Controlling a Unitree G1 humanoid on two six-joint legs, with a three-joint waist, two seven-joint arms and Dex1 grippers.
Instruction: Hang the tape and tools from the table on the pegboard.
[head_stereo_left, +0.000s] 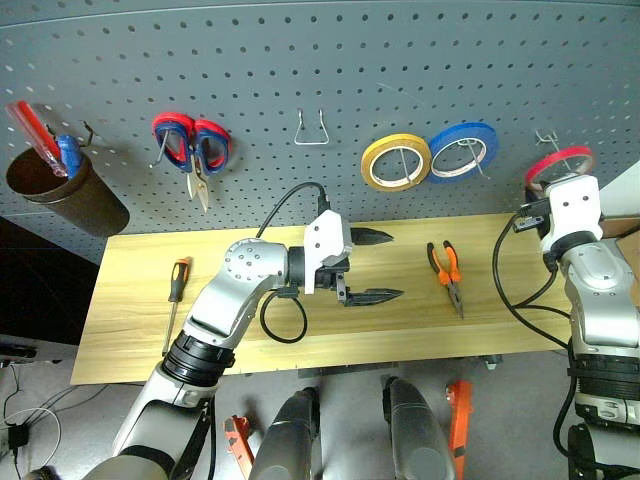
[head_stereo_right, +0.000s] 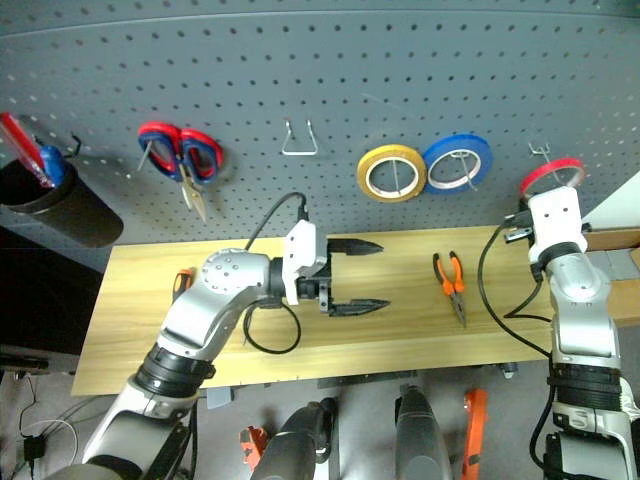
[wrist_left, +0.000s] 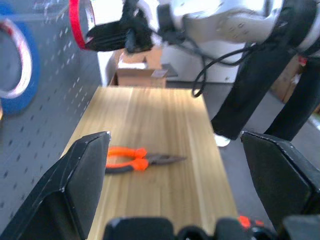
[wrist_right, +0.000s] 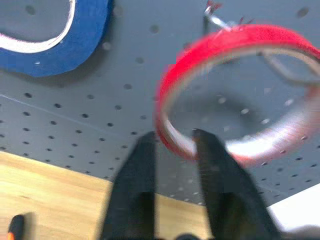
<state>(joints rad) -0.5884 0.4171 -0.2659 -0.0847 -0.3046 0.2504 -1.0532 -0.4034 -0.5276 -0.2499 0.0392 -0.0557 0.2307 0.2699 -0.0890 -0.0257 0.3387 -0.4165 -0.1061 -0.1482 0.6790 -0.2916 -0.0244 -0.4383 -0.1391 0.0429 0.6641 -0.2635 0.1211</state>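
The red tape (head_stereo_left: 558, 162) hangs high at the right end of the pegboard (head_stereo_left: 300, 60), its ring over a metal hook (wrist_right: 215, 20). My right gripper (wrist_right: 172, 135) is up against it, fingers slightly parted, with the tape's lower band between them. My left gripper (head_stereo_left: 393, 265) hovers wide open over the middle of the table (head_stereo_left: 130, 340), pointing right, with nothing in it. Orange-handled pliers (head_stereo_left: 448, 270) lie on the table to its right. The screwdriver (head_stereo_left: 177, 300) lies near the table's left end.
Red-and-blue scissors (head_stereo_left: 192, 145), a yellow roll (head_stereo_left: 395, 141) and a blue roll (head_stereo_left: 465, 127) hang on the pegboard. An empty wire hook (head_stereo_left: 312, 128) sits between them. A brown cup (head_stereo_left: 70, 195) hangs at far left. A cardboard box (head_stereo_left: 625, 235) is at the right.
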